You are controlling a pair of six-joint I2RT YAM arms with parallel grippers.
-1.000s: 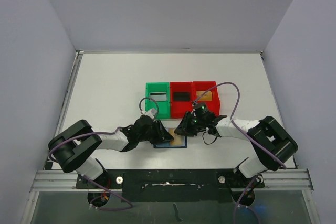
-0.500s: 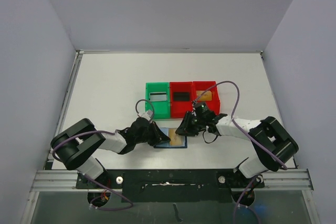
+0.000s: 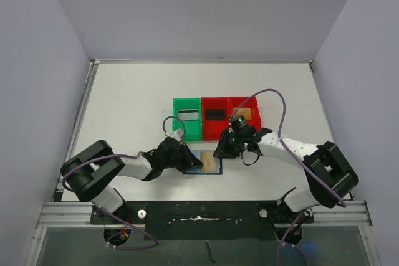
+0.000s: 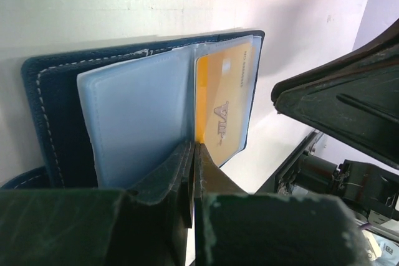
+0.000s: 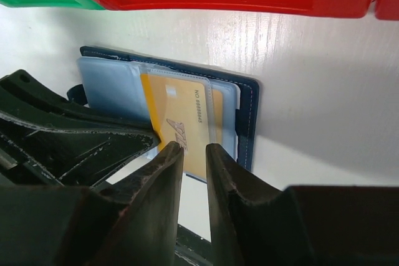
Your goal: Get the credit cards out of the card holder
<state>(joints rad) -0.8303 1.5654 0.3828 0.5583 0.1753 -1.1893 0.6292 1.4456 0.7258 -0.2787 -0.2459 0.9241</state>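
Pulling a gold card (image 3: 212, 164) out of the card holder (image 3: 204, 172) is judged to be the step in hand. From above, the holder is seen lying open and flat on the table (image 3: 137, 104), just in front of the arms. The left gripper (image 3: 197, 164) is set over its middle and the right gripper (image 3: 219, 152) at its right half.

At the left wrist, the left gripper (image 4: 192, 154) is shown with its jaws pressed together. The tips are planted at the seam between the empty clear pocket (image 4: 140, 116) and the gold card (image 4: 224, 107). Whether the sleeve is pinched cannot be told. The card holder (image 4: 50, 110) is apparently being pinned down.

At the right wrist, the right gripper (image 5: 194, 154) is seen narrowly parted, with nothing clamped. The near edge of the gold card (image 5: 181, 123) lies right at its tips, the card partly tucked into the card holder (image 5: 246, 116).

Next, that edge must be caught or dragged free while the holder is kept from sliding.
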